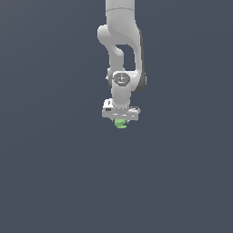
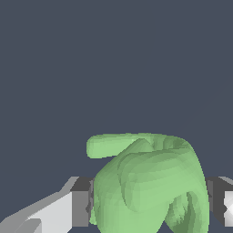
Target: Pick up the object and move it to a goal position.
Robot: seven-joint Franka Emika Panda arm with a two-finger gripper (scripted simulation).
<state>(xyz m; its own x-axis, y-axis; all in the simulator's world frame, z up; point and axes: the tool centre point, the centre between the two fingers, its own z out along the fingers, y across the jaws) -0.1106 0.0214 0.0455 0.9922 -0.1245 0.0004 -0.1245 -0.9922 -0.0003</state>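
The object (image 1: 121, 123) is a tiny bright green lumpy, curled thing. In the exterior view it shows just under the white hand of my arm, in the middle of the picture. In the wrist view the object (image 2: 150, 182) fills the space between my two fingers, with a curled lobe sticking out to one side. My gripper (image 1: 121, 121) is shut on it; the grey pads (image 2: 84, 200) press against both of its sides. The fingertips are hidden behind the object in the exterior view.
Only a flat dark grey-blue background (image 1: 54, 173) shows around the arm in both views. No other objects, edges or goal marker are in view.
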